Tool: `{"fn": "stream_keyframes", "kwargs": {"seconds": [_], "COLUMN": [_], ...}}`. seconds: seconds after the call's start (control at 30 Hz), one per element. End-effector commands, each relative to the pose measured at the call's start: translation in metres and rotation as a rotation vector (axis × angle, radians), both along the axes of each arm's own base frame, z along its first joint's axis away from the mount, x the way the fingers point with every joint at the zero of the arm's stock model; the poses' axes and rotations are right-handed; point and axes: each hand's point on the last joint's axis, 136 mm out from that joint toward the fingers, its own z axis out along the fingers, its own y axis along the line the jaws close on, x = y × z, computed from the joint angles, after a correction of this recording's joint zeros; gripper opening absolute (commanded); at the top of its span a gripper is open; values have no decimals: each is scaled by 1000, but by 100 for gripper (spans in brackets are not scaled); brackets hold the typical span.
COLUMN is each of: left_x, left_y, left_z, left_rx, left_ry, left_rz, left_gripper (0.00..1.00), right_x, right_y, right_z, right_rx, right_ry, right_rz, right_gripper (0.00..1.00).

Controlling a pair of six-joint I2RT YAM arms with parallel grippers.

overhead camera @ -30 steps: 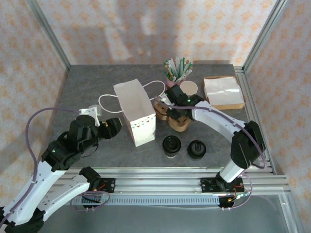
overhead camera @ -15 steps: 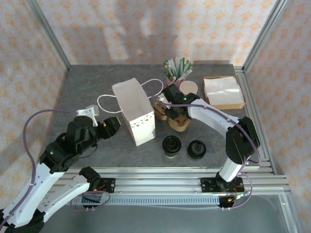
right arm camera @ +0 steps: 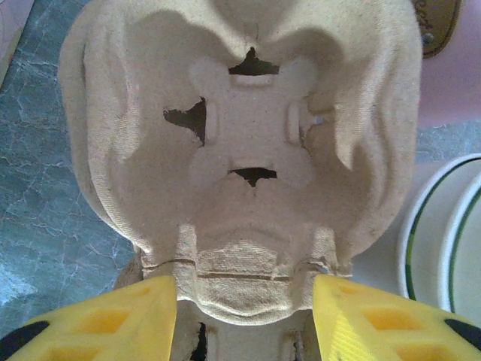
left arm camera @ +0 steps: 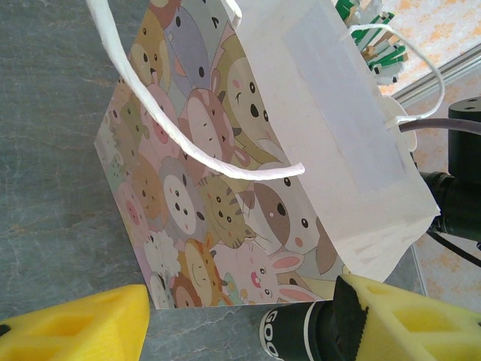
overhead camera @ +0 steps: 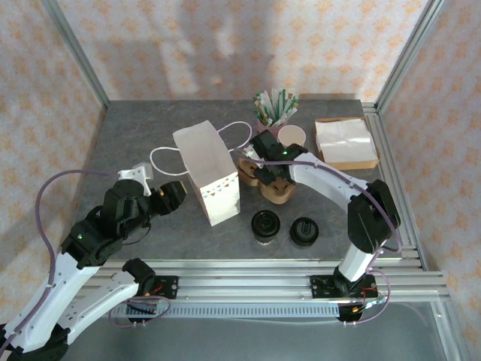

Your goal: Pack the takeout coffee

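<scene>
Top external view: takeout coffee (overhead camera: 264, 226) sits unpacked on the table (overhead camera: 135, 135) near the front edge, just right of the paper bag (overhead camera: 209, 174), with a second black-lidded cup (overhead camera: 304, 231) beside it; can't tell which one is meant. Right pincer (overhead camera: 270, 177) is down over the pulp cup carrier (overhead camera: 276, 192); in the right wrist view the jaws are spread wide either side of the carrier's near rim (right arm camera: 248, 143), not clearly clamped. Left pincer (overhead camera: 174, 194) hovers left of the bag, jaws apart and empty, facing its animal-print side (left arm camera: 210, 188). Step looks like fetching the carrier, coffee untouched. Next move probably calls for closing on the rim and lifting without snagging the bag handle (overhead camera: 239, 129). Bag mouth is hard to read from above. A black lid (left arm camera: 289, 335) is cut off at the left wrist view's bottom edge. Carrier hides what's under it.
</scene>
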Motion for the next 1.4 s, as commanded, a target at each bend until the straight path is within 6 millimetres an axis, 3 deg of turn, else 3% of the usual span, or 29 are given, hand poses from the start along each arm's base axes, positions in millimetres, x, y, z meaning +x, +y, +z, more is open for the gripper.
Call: {"fn": "stream_keyframes", "kwargs": {"seconds": [0.0,1.0,1.17,1.37], "left_x": [2,6,6,5], "left_y": [3,-3,-2,1], "left_z": [2,0,0,2], "left_rx": [-10,-32,-28,-17], "left_ry": [1,8,5,0], "left_rz": [27,18,21,28], "left_gripper": [67,64,64,63], "right_x": [8,15,14,7], "right_y": [1,-3,-3,0], "right_z": [2,-10,-7,5], "right_rx": [-14,-73,-73,-54], "right_ry": [-11,-8,-6,-24], "right_rz": [1,-17,-16,-10], "right_gripper": [51,48,41,40]}}
